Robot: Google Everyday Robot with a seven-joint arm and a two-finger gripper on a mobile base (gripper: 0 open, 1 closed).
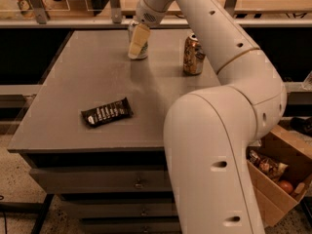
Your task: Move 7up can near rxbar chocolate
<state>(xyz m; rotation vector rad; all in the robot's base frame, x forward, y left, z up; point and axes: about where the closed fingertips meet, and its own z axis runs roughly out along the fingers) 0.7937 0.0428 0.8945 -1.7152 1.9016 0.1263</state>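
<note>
The table (73, 126) is wide, and the 7up can (144, 54) stands in its back part, so a long push away from the camera could send the can off the back. The arm (229, 57) reaches over the right half of the top and hides much of it. A low swing back toward the bar could sweep whatever lies in its way. The gold can (193, 55) stands near the 7up can on the right, apart from it, and a sideways drift of the wrist that way could knock it over. The gripper (137, 45) is down at the 7up can and covers most of it. I cannot tell whether the jaws pinch the can or stand spread beside it. If the hold is loose or high, I judge the smooth can may slip or tip when moved. The rxbar (107, 112) lies flat near the front left, well apart from the 7up can. The can has much of the depth of the table to cross, and setting it down carelessly could put it on the wrapper or shove the bar toward the front edge.
</note>
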